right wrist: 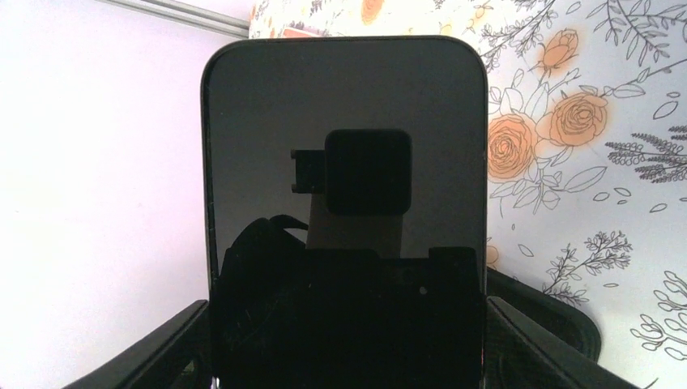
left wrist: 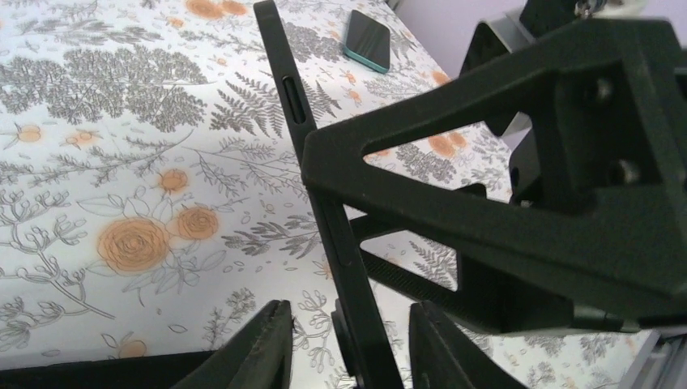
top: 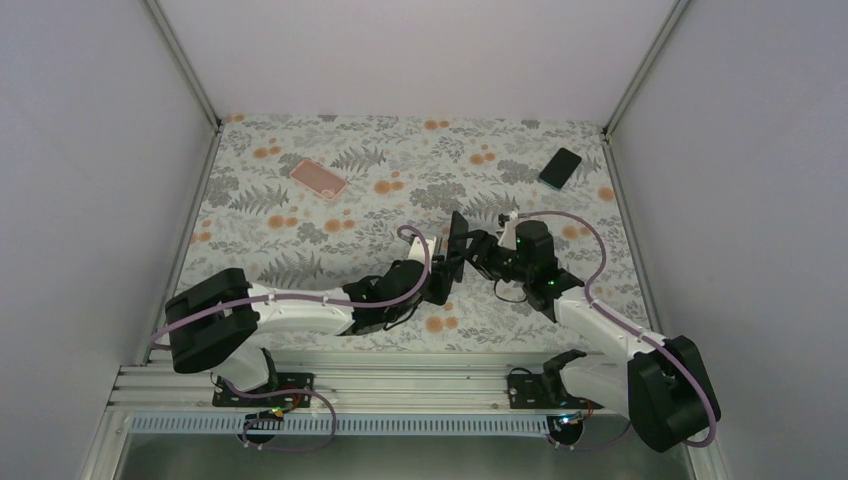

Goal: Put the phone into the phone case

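Now | phone (top: 458,238): upright on edge, between the two arms over the floral table (top: 300,250) | right gripper (right wrist: 347,304): clamped across the phone's width, screen facing its camera | left gripper (left wrist: 350,308): fingers spread either side of the phone's thin edge, slim gaps showing | phone case (top: 318,179): pink, flat, far left, well apart | teal-edged handset (top: 560,167): far right

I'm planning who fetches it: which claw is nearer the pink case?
Left. The left claw straddles the phone mid-table, right of the pink case; the right claw grips that phone from farther right.
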Available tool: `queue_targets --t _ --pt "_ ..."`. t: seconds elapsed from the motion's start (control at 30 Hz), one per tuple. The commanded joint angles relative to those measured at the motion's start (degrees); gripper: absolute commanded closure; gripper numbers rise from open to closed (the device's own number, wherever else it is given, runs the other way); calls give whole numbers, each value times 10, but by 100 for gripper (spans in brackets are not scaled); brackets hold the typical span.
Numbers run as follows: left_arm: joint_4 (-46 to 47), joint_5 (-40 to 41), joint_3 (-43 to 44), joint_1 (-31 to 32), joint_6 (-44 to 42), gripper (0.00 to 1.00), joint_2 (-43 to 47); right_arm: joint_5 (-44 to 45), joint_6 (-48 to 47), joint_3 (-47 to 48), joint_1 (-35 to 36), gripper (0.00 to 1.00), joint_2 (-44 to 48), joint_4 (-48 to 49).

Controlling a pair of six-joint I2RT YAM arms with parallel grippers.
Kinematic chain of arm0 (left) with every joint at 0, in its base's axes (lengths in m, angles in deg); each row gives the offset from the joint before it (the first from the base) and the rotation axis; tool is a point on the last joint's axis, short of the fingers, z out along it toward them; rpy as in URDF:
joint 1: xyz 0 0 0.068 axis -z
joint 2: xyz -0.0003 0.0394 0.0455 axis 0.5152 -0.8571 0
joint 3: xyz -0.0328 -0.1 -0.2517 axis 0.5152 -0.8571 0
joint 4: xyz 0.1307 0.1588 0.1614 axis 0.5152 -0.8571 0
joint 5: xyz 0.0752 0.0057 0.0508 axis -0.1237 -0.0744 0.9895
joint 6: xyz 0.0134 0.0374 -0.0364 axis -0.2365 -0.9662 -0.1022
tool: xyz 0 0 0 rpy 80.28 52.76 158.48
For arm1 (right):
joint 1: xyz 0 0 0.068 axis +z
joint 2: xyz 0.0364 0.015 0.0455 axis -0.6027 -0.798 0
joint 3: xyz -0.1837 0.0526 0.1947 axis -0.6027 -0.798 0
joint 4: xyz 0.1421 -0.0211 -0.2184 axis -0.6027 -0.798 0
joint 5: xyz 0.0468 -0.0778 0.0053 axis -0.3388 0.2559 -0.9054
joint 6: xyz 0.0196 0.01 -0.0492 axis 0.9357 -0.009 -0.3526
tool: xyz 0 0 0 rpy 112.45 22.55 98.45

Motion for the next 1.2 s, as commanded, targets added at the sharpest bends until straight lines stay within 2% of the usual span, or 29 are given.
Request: queue_targets --t 0.0,0.27,0.47,0.63,0.8,1.03,1.17 --pt "21 20 12 2 2 68 -7 -13 19 -14 13 41 15 59" --pt "13 18 -5 1 16 89 5 -10 21 -39 17 40 22 89" --pt "4 5 -26 -5 18 97 34 0 -6 -34 17 29 37 76" --pt "-8 -18 -47 -20 9 98 71 -11 -52 -16 4 16 47 57" --pt "-74 -28 -55 -37 -35 98 140 -20 -149 30 -9 0 54 -15" --pt "-238 -50 -40 -79 -109 98 250 -10 -308 102 -15 1 71 -99" --pt "-322 -84 -26 -110 -140 97 310 2 -367 128 -15 1 88 -104"
